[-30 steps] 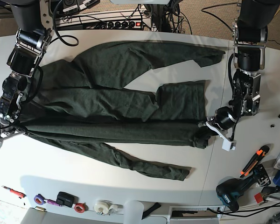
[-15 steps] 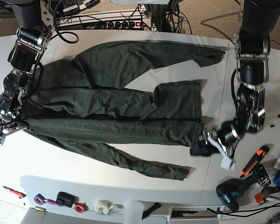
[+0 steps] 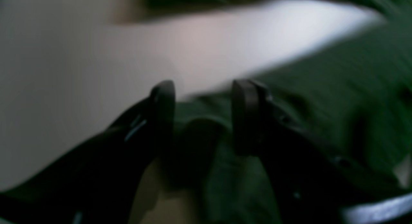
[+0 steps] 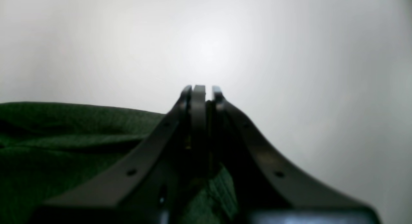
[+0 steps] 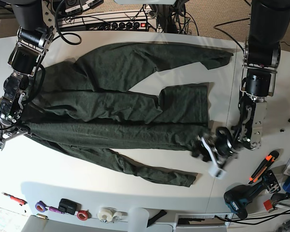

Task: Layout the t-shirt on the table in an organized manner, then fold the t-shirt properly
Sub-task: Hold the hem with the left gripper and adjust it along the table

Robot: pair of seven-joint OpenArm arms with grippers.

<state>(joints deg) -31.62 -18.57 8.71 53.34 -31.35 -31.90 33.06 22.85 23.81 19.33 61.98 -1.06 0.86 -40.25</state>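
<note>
**Q:** Where is the t-shirt, and which way does it run?

**A:** The dark green t-shirt (image 5: 121, 113) lies crumpled and partly folded over itself across the middle of the white table (image 5: 135, 191). Its long axis runs left to right in the base view. One long fold stretches between my two claws, and a loose strip trails toward the near edge.

**Q:** Which claw is nearer the part that matters?

**A:** Both sit at an end of that fold. My left claw (image 5: 205, 147) is at the right end in the base view, low over the near right corner of the cloth. My right claw (image 5: 8, 130) is at the left end, on the cloth's left edge. The fabric lies between them, so I judge the next move depends on how the two ends are drawn apart or carried over.

**Q:** How are the claws set?

**A:** In the left wrist view, my left claw (image 3: 202, 98) has its jaws parted with a clear gap. Green cloth lies under and between them, but the picture is blurred and I cannot tell whether they touch it. In the right wrist view, my right claw (image 4: 199, 90) is pressed nearly closed, with green fabric bunched at its base. It appears to pinch the shirt's edge.
</note>
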